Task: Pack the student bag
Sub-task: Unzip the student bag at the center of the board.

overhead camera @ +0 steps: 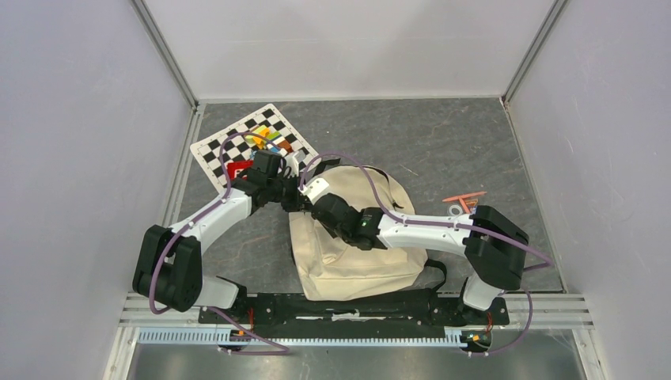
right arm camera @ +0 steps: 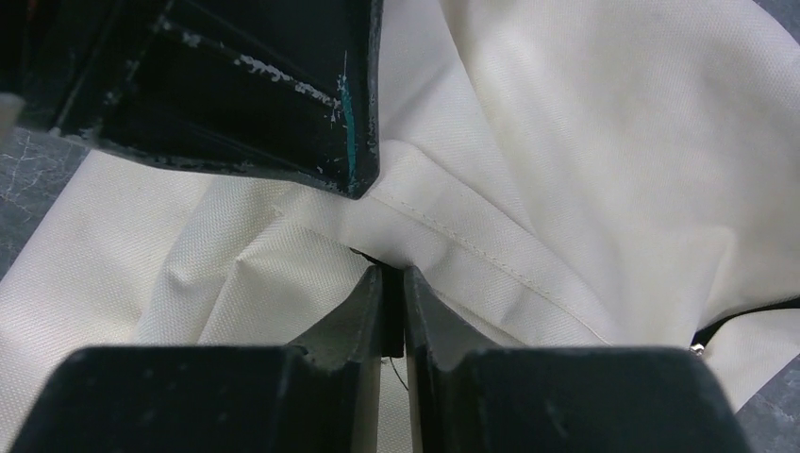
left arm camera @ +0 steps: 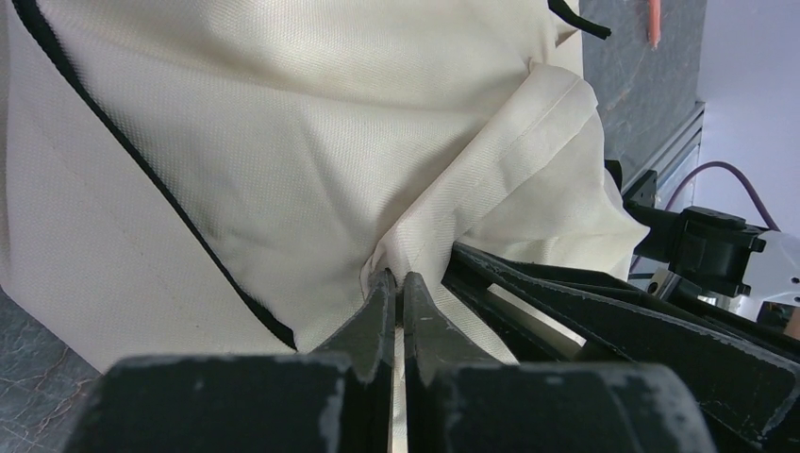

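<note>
Cream canvas student bag [overhead camera: 356,265]: left tool [left arm camera: 394,280] clamps its hem; right tool [right arm camera: 391,274] pinches almost shut alongside — presumably to spread the opening.

Cream student bag [overhead camera: 348,269]; black-white checked board [overhead camera: 225,146]; orange thing [overhead camera: 464,196], perhaps pencil.

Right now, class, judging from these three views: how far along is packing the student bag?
Done: nothing visibly packed; the student bag lies on the table. In hand: the left end effector pinches a fold of its cream fabric and the right end effector a black strip on it, seemingly to open it. Left: colourful items sit on the checkered mat, outside the bag.
</note>
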Motion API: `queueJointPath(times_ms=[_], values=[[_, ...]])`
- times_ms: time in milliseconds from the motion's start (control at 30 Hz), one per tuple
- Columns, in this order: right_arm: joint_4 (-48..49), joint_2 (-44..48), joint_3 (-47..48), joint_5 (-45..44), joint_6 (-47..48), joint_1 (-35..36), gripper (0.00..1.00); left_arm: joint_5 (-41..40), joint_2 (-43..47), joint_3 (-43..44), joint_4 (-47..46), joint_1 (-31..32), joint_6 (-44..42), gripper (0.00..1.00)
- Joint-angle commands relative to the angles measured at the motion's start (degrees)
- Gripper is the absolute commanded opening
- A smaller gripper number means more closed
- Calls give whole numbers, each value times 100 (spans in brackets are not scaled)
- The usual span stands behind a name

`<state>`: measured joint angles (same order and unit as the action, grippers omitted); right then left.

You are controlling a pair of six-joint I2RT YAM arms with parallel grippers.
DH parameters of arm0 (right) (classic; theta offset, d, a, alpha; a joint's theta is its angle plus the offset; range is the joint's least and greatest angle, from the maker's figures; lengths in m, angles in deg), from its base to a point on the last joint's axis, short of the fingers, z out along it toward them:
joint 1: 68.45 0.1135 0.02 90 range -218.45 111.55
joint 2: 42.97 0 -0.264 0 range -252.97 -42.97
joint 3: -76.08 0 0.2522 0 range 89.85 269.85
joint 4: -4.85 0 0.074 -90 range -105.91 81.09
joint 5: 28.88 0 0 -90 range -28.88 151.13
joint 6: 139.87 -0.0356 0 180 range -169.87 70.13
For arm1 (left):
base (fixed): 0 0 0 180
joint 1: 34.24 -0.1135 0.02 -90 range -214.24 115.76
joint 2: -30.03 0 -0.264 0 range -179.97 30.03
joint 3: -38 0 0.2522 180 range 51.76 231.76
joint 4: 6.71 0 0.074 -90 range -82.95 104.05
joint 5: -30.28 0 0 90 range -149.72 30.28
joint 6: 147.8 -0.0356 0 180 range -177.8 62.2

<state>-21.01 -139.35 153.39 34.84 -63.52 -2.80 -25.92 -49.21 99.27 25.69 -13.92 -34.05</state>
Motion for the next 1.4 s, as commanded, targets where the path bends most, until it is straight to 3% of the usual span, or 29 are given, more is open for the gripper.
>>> queueJointPath(times_ms=[0, 300, 467, 733, 1167, 1367], values=[[22, 108, 3, -301, 2, 25, 16, 144, 95, 15, -264, -119, -72, 2], [-304, 650, -311, -584, -184, 38, 9, 9, 214, -4, -237, -324, -90, 2], [-631, 831, -391, -938, -214, 36, 0, -5, 259, -13, -226, -396, -104, 2], [-880, 1171, -556, -1194, -134, -207, 0, -189, 328, -1, -91, -432, -198, 2], [-833, 2136, -1738, 76, -169, -1575, 0, -742, 445, 39, 230, -458, -353, 2], [-762, 2413, -2365, 464, -333, -1722, 0, -813, 507, 31, 289, -458, -397, 2]])
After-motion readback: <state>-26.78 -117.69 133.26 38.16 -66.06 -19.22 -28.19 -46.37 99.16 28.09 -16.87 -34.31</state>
